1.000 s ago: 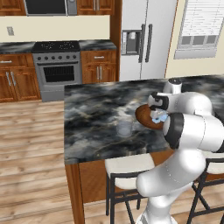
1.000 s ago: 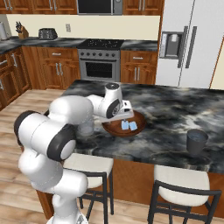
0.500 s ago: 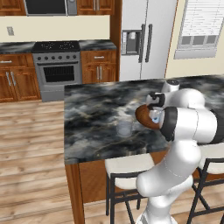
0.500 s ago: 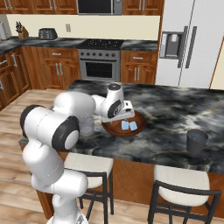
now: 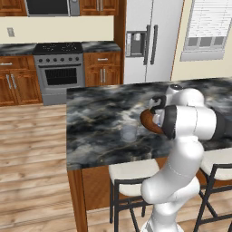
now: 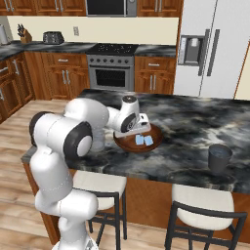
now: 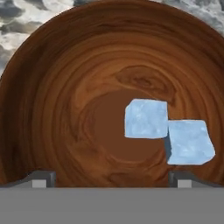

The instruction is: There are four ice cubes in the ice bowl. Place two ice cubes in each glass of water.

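Bowl [image 7: 52,109] on counter [image 6: 195,122]: two ice cubes [image 7: 146,119] touching near centre. Gripper [image 7: 111,177] above, jaws wide open, empty. Step: picking a cube. Next: descend, close on one, carry to glass [image 6: 219,157].

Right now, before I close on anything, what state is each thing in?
End effector: open, poised over the bowl, holding nothing.
Wooden bowl: upright on the counter, two ice cubes in it.
Ice cubes and: side by side in the bowl, touching, not gripped.
Near glass: upright on the counter, left of the bowl; contents too faint to tell.
Far glass: upright near the counter edge.
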